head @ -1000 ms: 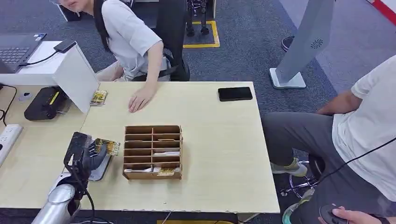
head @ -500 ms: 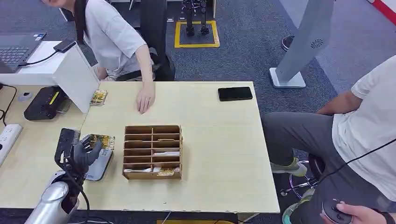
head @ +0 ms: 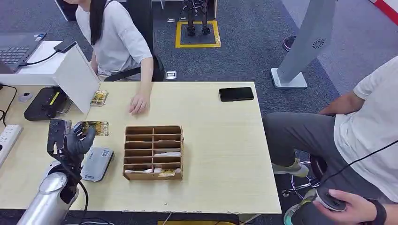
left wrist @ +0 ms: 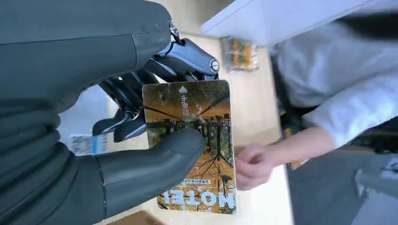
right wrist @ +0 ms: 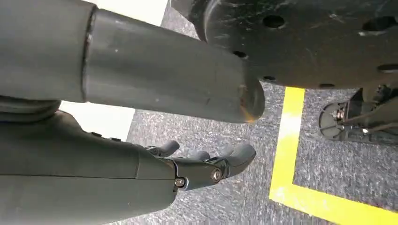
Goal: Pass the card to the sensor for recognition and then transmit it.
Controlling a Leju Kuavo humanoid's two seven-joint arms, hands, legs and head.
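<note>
Pinching card (left wrist: 190,140), left robot hand (head: 75,140) thumb hiding part; right robot hand (right wrist: 206,164) empty, fingers apart.

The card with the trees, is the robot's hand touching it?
Touching. In the left wrist view the left hand pinches the card, thumb across its face, dark fingers behind.

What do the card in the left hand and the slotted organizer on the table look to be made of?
Card: likely glossy plastic, printed photo, rounded corners. Organizer: brown cardboard or thin wood, matte flat panels; hard to tell which.
</note>
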